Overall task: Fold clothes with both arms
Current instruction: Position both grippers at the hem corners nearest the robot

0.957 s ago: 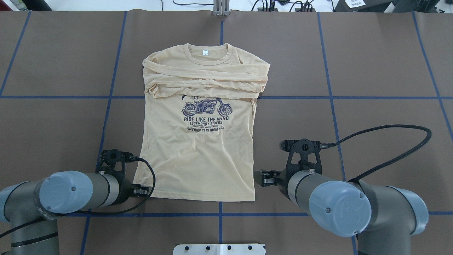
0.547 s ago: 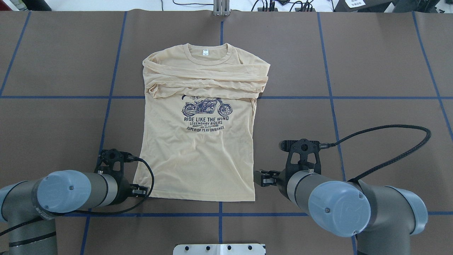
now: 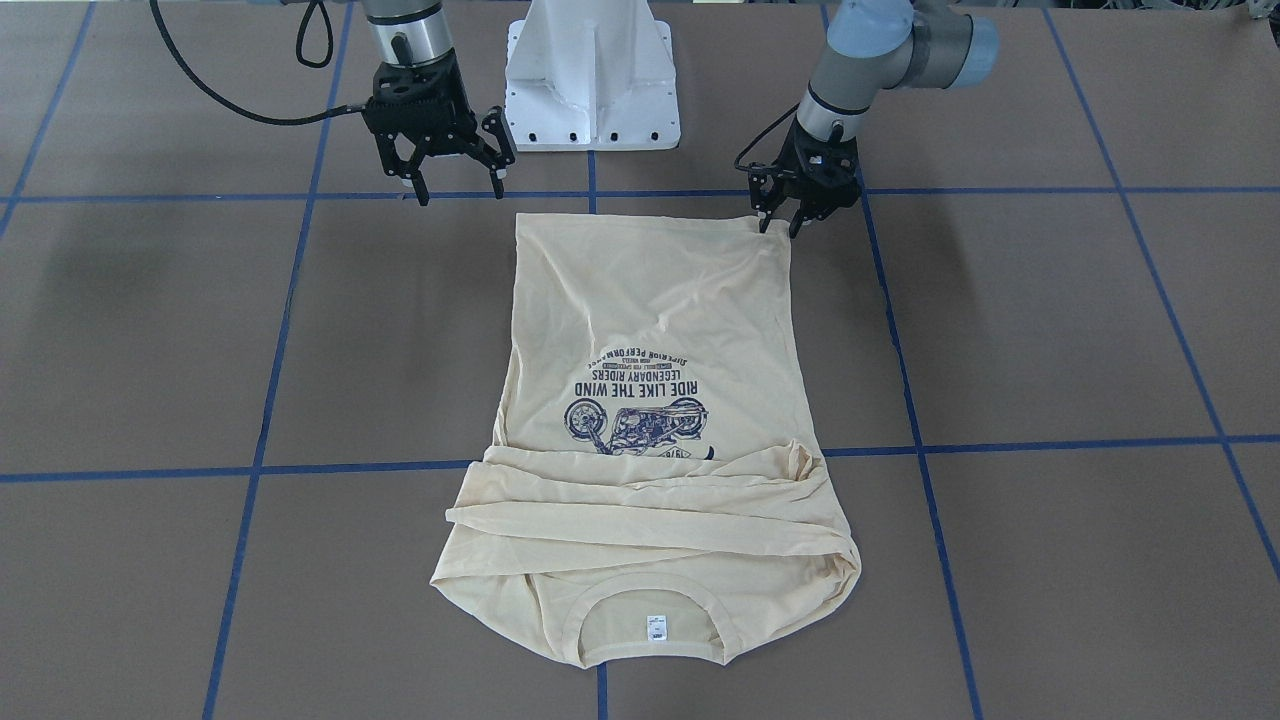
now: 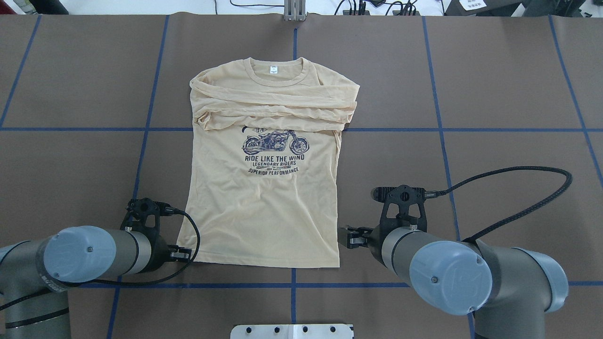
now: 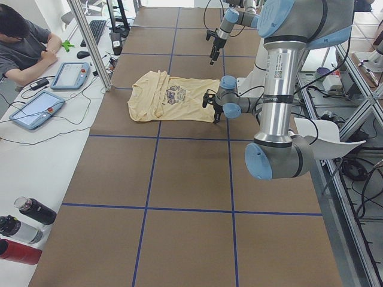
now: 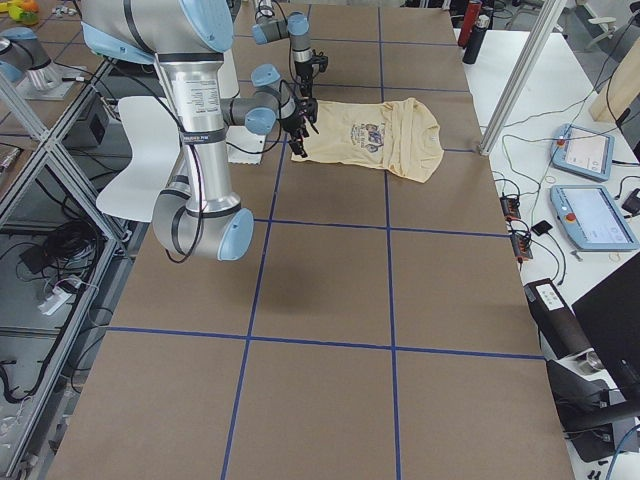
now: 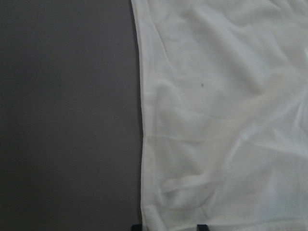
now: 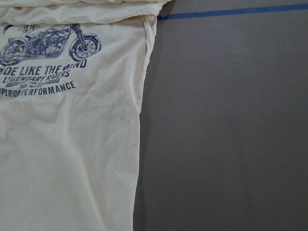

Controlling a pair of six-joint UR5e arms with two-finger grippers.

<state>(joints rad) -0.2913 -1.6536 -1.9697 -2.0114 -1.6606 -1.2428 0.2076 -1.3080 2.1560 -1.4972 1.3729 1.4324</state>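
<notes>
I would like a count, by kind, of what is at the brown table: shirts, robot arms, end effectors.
T-shirt: 1
Robot arms: 2, the left arm and the right arm
End effectors: 2, the left end effector and the right end effector
Total: 5

We see a brown table [image 4: 494, 94] marked into large squares by blue tape lines [image 4: 438, 129]. A cream-yellow T-shirt [image 4: 264, 212] lies flat on it, print up, sleeves folded across the chest, collar away from the robot. A white pedestal base [image 3: 592, 75] stands at the robot's edge.
</notes>
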